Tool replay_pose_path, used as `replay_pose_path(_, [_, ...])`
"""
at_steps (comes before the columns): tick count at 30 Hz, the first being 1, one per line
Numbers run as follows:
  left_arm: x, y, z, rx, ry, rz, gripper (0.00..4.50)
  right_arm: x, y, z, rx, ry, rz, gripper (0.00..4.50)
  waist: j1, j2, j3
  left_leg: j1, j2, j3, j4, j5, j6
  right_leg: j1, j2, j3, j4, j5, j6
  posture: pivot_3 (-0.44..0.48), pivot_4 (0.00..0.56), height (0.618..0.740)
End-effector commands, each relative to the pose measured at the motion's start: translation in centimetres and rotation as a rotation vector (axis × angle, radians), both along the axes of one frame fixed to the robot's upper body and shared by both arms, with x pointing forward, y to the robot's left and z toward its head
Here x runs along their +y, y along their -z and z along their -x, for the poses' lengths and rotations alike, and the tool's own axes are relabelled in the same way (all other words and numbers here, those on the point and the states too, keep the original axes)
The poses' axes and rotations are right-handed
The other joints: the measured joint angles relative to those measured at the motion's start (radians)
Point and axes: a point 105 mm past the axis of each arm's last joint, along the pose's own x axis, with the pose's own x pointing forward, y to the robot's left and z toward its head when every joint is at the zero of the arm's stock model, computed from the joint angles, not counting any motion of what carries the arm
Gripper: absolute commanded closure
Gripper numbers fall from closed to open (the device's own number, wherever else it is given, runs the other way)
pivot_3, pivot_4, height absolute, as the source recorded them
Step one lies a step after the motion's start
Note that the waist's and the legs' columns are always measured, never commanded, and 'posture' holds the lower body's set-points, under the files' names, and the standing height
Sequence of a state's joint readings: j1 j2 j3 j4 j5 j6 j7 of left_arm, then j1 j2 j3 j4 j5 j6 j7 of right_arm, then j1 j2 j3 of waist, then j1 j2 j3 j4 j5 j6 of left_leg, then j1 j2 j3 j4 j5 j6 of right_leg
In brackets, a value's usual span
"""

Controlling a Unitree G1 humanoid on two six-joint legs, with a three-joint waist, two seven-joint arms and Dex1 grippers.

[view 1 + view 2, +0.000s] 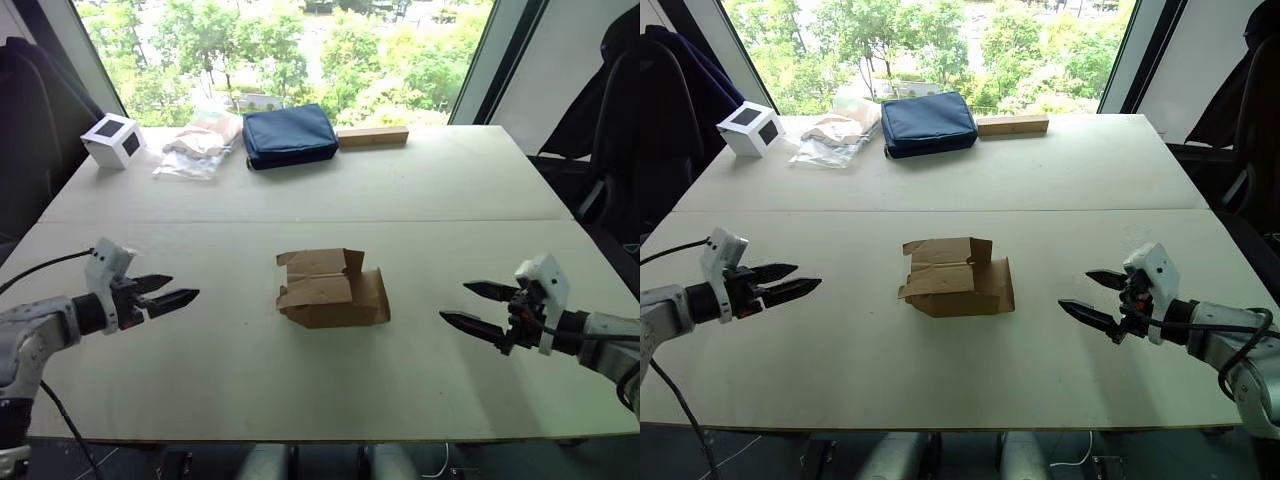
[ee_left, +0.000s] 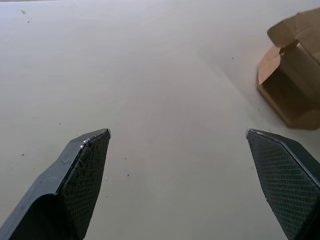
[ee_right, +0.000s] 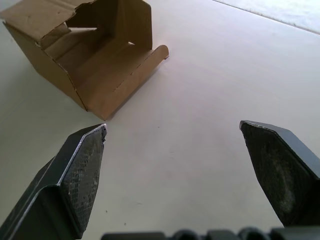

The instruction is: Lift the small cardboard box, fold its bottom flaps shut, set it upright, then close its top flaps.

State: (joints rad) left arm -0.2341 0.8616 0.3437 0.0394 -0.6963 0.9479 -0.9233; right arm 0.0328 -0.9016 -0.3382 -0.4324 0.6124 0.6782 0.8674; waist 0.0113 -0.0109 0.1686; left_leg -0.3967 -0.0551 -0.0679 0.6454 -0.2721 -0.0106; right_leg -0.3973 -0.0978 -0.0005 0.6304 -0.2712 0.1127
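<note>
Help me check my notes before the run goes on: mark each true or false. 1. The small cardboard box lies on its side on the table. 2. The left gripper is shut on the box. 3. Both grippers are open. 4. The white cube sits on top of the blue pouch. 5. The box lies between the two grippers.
1. True: the small cardboard box lies on its side on the table, flaps loose.
2. False: the left gripper is open and apart from the box.
3. True: the right gripper is open too.
4. False: the white cube stands on the table, apart from the blue pouch.
5. True.
</note>
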Motion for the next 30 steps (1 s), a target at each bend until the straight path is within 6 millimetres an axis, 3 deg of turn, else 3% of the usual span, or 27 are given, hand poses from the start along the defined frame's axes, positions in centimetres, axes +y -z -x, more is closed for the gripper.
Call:
replay_pose_path(1, [-3.2, -0.9, 1.6, 0.165, 0.159, 0.219, 0.04, 2.9, -2.0, 1.1, -0.074, -0.092, 0.014, 0.0, -0.002, 0.0, 0.0, 0.0, 0.0, 0.0, 0.0, 0.0, 0.0, 0.0, 0.0, 0.0, 0.0, 0.0, 0.0, 0.0, 0.15, 0.74])
replay_pose_path(5, [-6.9, -1.3, 1.7, 0.285, 0.277, 0.454, 0.04, 5.3, -2.4, 2.4, -0.098, -0.133, 0.014, 0.0, 0.002, 0.0, 0.0, 0.0, 0.0, 0.0, 0.001, 0.0, 0.0, 0.0, 0.001, 0.0, 0.001, 0.0, 0.0, 0.0, 0.15, 0.74])
replay_pose_path(9, [-9.3, -0.7, 0.4, 0.339, 0.31, 0.524, 0.04, 6.6, -2.5, 3.2, -0.101, -0.145, 0.012, 0.0, 0.002, -0.002, 0.0, 0.0, -0.001, -0.002, 0.003, 0.0, 0.0, 0.002, 0.0, -0.002, 0.001, 0.0, 0.001, 0.0, 0.15, 0.74])
replay_pose_path(11, [-10.0, -1.2, -1.4, 0.323, 0.292, 0.613, 0.04, 6.5, -2.0, 3.9, -0.079, -0.145, 0.045, 0.0, 0.002, -0.003, 0.0, 0.0, -0.001, -0.002, 0.003, 0.0, 0.0, 0.001, 0.001, -0.002, 0.001, 0.0, 0.001, 0.0, 0.15, 0.74])
replay_pose_path(14, [-11.2, -1.0, -2.4, 0.349, 0.308, 0.64, 0.04, 6.0, -1.8, 4.4, -0.064, -0.128, 0.08, 0.0, 0.002, -0.004, 0.0, 0.0, -0.001, -0.002, 0.003, 0.001, -0.001, 0.001, 0.001, -0.002, 0.001, 0.0, 0.001, 0.0, 0.15, 0.74])
replay_pose_path(21, [-13.6, -0.9, -2.6, 0.413, 0.405, 0.664, 0.04, 6.1, -2.8, 5.0, -0.09, -0.097, 0.084, 0.0, -0.001, -0.004, 0.0, 0.001, -0.001, -0.001, 0.002, 0.001, -0.001, 0.001, 0.002, -0.002, 0.002, 0.0, 0.001, 0.0, 0.15, 0.74])
replay_pose_path(30, [-14.5, -0.5, -3.0, 0.43, 0.436, 0.662, 0.04, 6.2, -2.9, 5.5, -0.085, -0.057, 0.069, 0.0, 0.002, -0.004, 0.0, 0.0, -0.001, -0.001, 0.003, 0.001, -0.001, 0.001, 0.001, -0.001, 0.001, 0.0, 0.001, 0.0, 0.15, 0.74])
